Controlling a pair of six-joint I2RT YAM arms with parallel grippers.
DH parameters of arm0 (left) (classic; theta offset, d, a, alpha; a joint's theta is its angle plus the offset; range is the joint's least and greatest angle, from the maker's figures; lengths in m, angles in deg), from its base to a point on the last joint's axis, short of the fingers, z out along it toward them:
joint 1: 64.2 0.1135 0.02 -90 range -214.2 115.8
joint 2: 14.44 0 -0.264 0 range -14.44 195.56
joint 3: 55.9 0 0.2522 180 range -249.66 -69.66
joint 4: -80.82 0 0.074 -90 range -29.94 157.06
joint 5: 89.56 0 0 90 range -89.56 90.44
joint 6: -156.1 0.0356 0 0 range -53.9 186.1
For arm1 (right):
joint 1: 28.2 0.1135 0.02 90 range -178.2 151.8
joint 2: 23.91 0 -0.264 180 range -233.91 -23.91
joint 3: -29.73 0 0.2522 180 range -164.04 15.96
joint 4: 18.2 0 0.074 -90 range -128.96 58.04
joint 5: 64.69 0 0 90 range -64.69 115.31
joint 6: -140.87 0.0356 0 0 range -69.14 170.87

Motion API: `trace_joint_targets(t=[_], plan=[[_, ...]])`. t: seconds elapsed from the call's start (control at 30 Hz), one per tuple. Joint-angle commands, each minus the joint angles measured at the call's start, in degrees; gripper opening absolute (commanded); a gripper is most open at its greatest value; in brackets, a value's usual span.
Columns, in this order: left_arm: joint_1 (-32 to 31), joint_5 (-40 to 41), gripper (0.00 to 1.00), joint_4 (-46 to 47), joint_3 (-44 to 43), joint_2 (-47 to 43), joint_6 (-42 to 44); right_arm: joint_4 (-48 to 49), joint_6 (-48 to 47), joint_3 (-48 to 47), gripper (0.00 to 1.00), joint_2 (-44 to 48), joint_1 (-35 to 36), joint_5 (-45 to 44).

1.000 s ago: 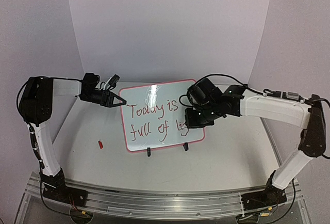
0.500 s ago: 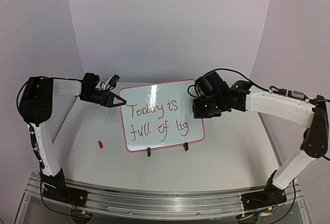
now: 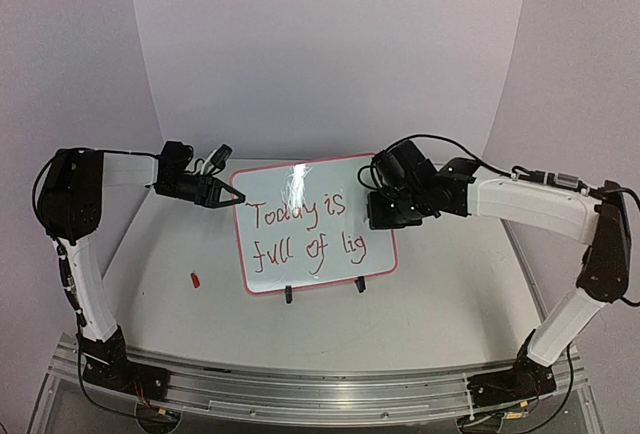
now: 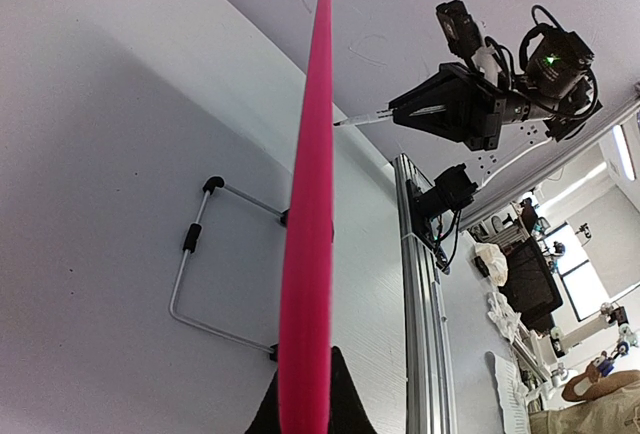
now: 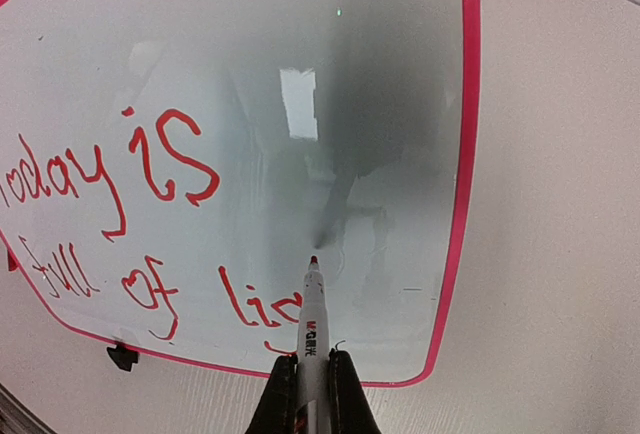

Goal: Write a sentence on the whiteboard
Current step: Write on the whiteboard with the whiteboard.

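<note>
Straight ahead of the right hand (image 5: 312,379), clenched on a marker (image 5: 311,314), the whiteboard (image 5: 250,74) stands on the desk (image 3: 450,294); the marker's axis aims just past "lig", while the left hand (image 4: 305,409) grips its frame edge.

The whiteboard (image 3: 300,232) carries red handwriting in two lines: "Today is" above and "full of lig" below. The marker (image 5: 311,329) has small red print along its white barrel, too small to read.
</note>
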Motion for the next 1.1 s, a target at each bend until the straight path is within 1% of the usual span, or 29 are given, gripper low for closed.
trace_joint_targets(t=[0.0, 0.37, 1.07], plan=[[-1.8, 7.4, 0.00, -1.3, 0.0, 2.1, 4.4, 1.4, -0.2, -2.0, 0.00, -1.4, -0.5, -0.2], [-1.8, 7.3, 0.00, -1.3, -0.1, 2.2, 4.5, 1.4, 1.2, -0.6, 0.00, -2.8, -1.4, 0.4], [-1.8, 7.2, 0.00, -1.2, 0.1, 1.7, 4.3, -0.5, 3.8, 4.0, 0.00, -0.8, -1.4, 2.5]])
